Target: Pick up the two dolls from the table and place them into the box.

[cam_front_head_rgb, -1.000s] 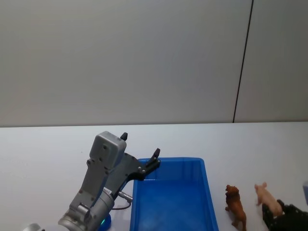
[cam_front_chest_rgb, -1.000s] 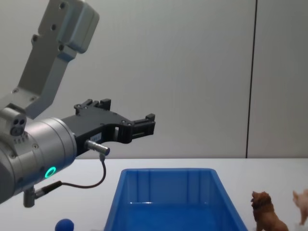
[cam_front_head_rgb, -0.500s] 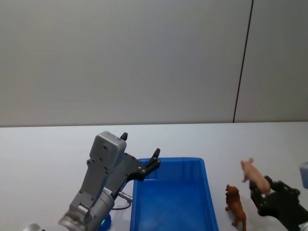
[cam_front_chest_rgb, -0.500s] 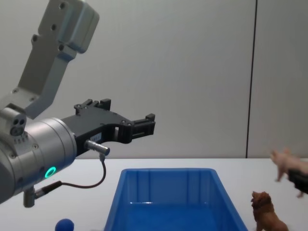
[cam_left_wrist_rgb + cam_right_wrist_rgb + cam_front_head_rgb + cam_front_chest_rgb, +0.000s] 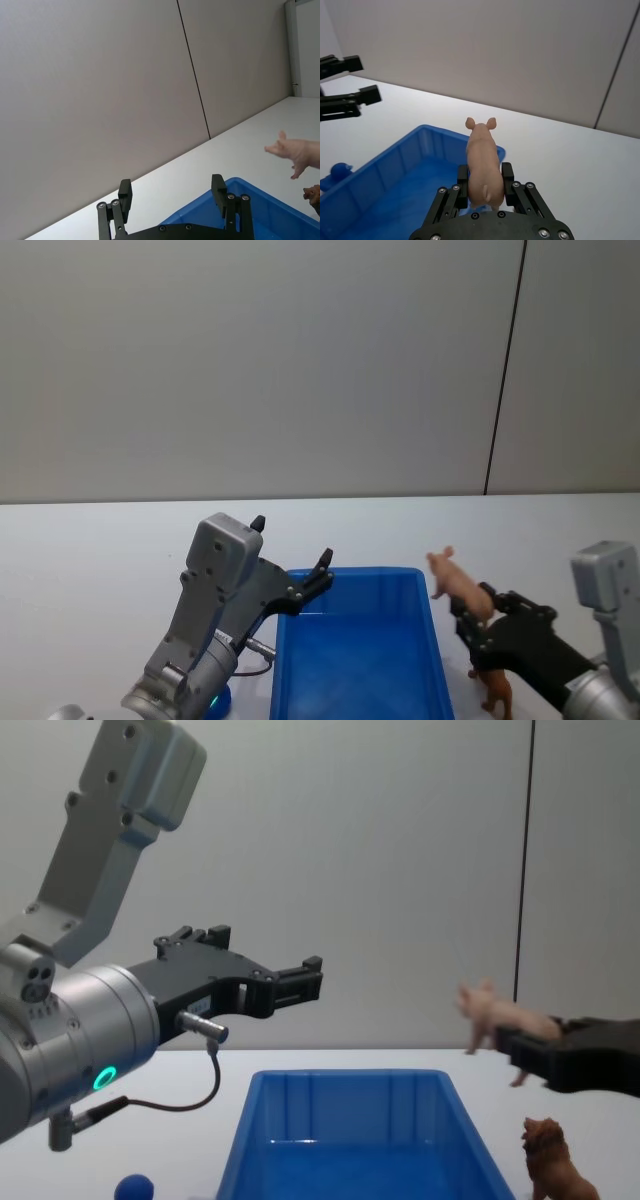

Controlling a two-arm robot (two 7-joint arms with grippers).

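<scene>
Pink pig (image 5: 455,585) squeezed tight in the right claw (image 5: 470,608), high off the table (image 5: 100,540). Blue box (image 5: 350,572) below, on the claw's left. Brown lion (image 5: 550,1160) right under it. Left claw (image 5: 292,540) wide open by the box.

Silver-grey left arm (image 5: 90,1030) bears 1 green ring light (image 5: 104,1077), 1 thin black cable (image 5: 216,1072); black left gripper (image 5: 171,185), right gripper (image 5: 485,171) show silver screws (image 5: 471,216).

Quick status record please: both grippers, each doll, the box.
right gripper: fingers shut on the pink pig doll, in the air at the right rim of the box
lion doll: standing on the table, right of the box
left gripper: fingers open, empty, in the air near the box's far left corner
box contents: no doll
blue toy duck: on the table, left of the box
</scene>
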